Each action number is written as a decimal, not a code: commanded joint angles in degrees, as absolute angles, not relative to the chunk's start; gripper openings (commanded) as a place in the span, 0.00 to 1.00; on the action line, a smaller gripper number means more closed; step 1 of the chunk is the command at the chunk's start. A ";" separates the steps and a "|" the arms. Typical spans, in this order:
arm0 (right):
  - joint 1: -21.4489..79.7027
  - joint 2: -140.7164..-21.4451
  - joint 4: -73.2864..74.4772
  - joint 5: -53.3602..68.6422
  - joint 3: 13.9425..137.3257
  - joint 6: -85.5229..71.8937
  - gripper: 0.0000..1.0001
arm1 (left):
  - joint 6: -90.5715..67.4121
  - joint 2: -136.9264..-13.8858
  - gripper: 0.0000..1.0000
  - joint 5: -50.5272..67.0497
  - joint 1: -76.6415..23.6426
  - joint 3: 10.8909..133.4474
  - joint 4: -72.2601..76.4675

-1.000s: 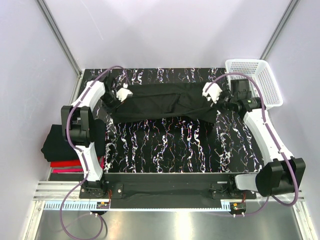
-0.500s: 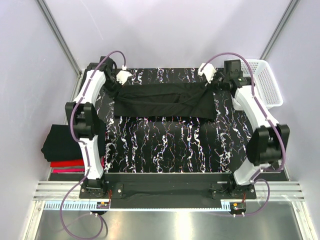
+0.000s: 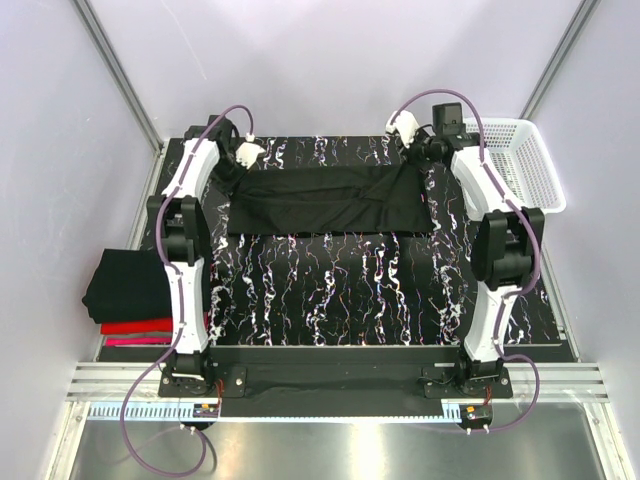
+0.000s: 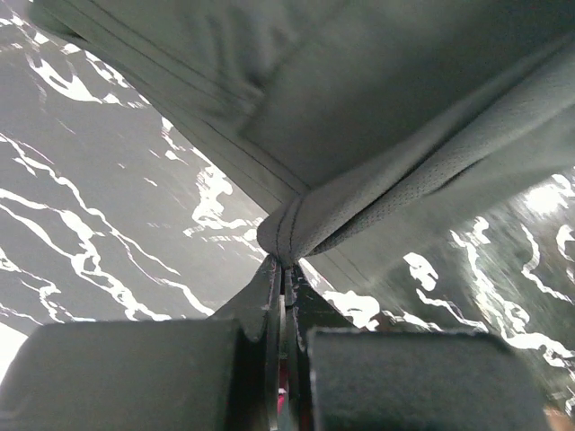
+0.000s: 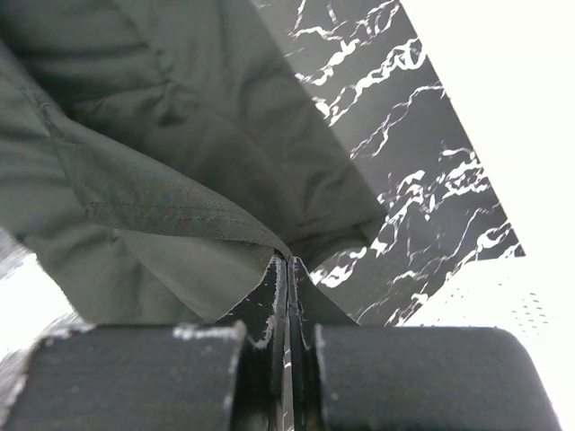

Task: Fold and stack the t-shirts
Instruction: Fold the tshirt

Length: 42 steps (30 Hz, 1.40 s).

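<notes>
A black t-shirt (image 3: 330, 198) lies stretched across the far half of the black marbled table (image 3: 340, 290). My left gripper (image 3: 243, 153) is shut on its far left corner; in the left wrist view the bunched hem (image 4: 296, 229) sits pinched at the fingertips. My right gripper (image 3: 408, 128) is shut on its far right corner and holds it lifted; the right wrist view shows the cloth edge (image 5: 180, 215) pinched in the jaws. A stack of folded shirts, black (image 3: 125, 285) over red (image 3: 135, 326) and pink, lies left of the table.
A white mesh basket (image 3: 510, 160) stands at the table's far right corner, close behind my right arm. Grey walls close in the back and both sides. The table's far edge is just beyond both grippers.
Both grippers have moved away toward the table's far edge, pulling the held cloth with them. The shirt now lies flatter and more stretched.
</notes>
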<state>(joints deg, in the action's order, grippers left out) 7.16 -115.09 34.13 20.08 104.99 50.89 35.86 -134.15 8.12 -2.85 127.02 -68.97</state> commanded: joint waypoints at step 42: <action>7.03 -132.36 38.94 30.40 123.76 42.02 0.45 | 28.74 -127.79 0.47 -9.76 -10.45 116.21 -51.68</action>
